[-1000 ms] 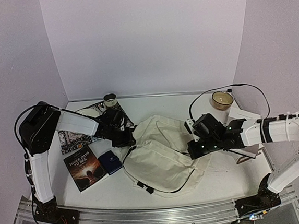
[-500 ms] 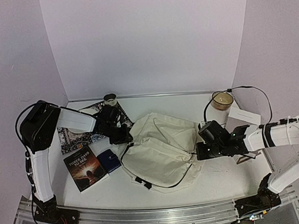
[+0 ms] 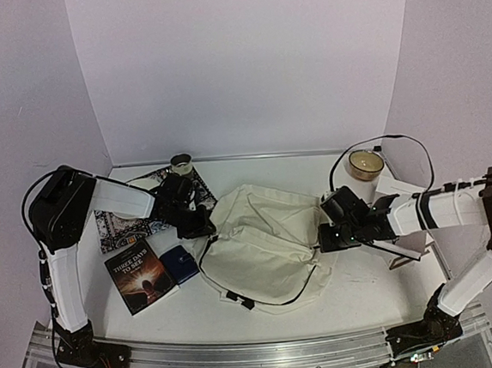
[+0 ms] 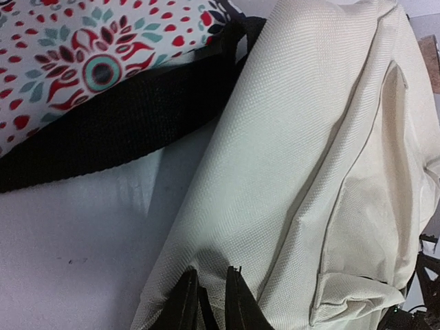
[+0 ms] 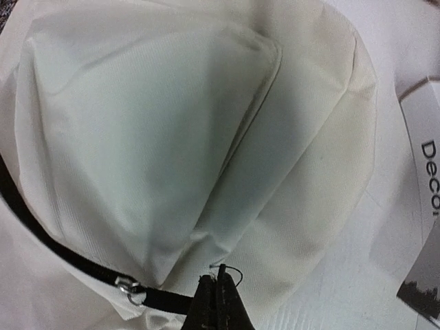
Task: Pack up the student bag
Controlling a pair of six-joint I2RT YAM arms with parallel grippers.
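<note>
Cream student bag (image 3: 264, 243) lies slumped at the centre of the worktop (image 3: 359, 299) in the top view, spanning the gap between the two arms. At its left edge, low in the left wrist view, the left fingers (image 4: 208, 301) are drawn almost together and appear to pinch a fold of the cream cloth. At its right edge the right fingers (image 5: 216, 304) are pressed tight on the hem. A loose black thread curls at their tips, and a black zipper line with a metal ring (image 5: 130, 289) runs off to the lower left.

A black strap (image 4: 103, 130) crosses the upper left of the left wrist view, lying over a red-and-teal patterned cloth (image 4: 75, 55). In the top view that cloth sits under the left arm. Below it lie a book (image 3: 140, 278) titled "Three Days to See" and a small dark blue case (image 3: 181, 264), both just left of the bag. A metal tin (image 3: 181, 165) stands by the back wall. On the right, a candle jar (image 3: 366, 165) and a white box (image 3: 404, 192) sit behind the right arm, which reaches across in front of them.
</note>
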